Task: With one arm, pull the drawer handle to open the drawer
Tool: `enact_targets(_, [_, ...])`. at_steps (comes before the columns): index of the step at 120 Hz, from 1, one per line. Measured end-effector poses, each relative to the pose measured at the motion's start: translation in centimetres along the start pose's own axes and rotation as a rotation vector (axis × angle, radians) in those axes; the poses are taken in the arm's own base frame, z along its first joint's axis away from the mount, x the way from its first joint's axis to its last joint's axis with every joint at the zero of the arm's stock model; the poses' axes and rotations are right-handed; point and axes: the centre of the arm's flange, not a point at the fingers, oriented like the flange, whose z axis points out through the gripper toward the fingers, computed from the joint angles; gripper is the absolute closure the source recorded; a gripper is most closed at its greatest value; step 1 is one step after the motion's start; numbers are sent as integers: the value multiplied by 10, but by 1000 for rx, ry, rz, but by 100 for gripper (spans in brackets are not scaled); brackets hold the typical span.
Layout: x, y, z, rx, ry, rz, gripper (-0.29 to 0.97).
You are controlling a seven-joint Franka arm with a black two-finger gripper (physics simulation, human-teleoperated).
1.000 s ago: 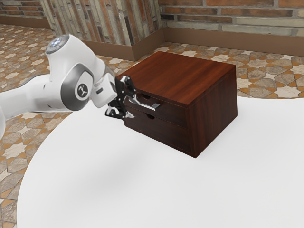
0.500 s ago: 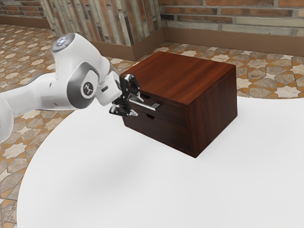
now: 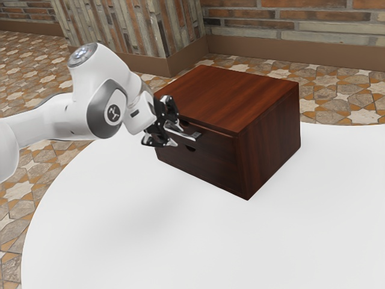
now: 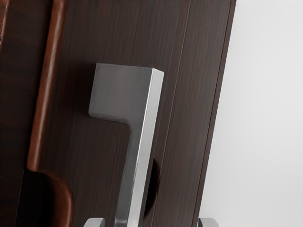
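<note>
Drawer handle [image 3: 185,131] [image 4: 137,142]: a brushed-metal bar fixed to the front of the upper drawer [image 3: 216,144] of a dark wooden cabinet [image 3: 240,96]. The cabinet stands on the far part of a round white table [image 3: 180,241]. As far as we can read it, the upper drawer front lies level with the lower drawer [image 3: 207,165] front.

The gripper [image 3: 172,129] sits at the handle's end toward the exterior view's left, close to the drawer face. In the wrist view we note two grey fingertips [image 4: 95,221], one on either side of the bar and each apart from it. We log the hand as spread open, with the handle between the fingers, unclamped.

The white arm [image 3: 90,114] enters from the exterior view's left. Beyond the table are a patterned tile floor [image 3: 24,60] and a far brick wall [image 3: 289,18]
</note>
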Motion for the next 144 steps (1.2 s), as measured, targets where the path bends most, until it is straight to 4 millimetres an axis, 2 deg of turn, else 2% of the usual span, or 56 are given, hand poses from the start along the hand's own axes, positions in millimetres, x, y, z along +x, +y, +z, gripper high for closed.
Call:
enact_targets(80, [2,3,-3,0,4,-5,57])
enact_targets(144, [4,17,-8,-14,9,-7,59])
